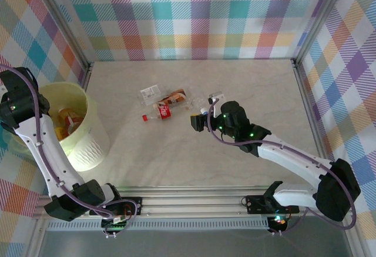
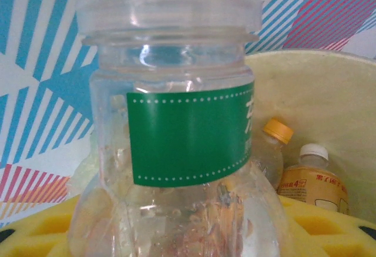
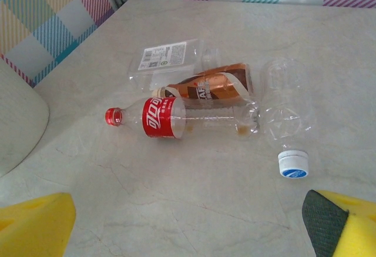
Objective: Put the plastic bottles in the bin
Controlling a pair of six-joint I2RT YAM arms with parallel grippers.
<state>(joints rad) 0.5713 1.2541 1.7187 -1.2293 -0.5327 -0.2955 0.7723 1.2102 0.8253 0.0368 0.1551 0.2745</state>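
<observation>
The left gripper (image 2: 182, 236) is letting go of a green-labelled bottle (image 2: 188, 133) over the bin (image 1: 88, 142) at far left. The right gripper (image 1: 198, 120), fingers spread, hovers just right of four loose bottles (image 3: 211, 86) lying mid-table.

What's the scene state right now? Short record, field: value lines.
left claw: letting go of the green-label bottle, held up at the bin
right claw: open, high over the table, facing the loose bottles
bin: left side of table; holds at least an orange-capped bottle and a white-capped bottle
on table: four lying down: red-label bottle, brown-label bottle, white-label bottle, white-capped clear bottle
remaining: four on table, one in left claw
</observation>
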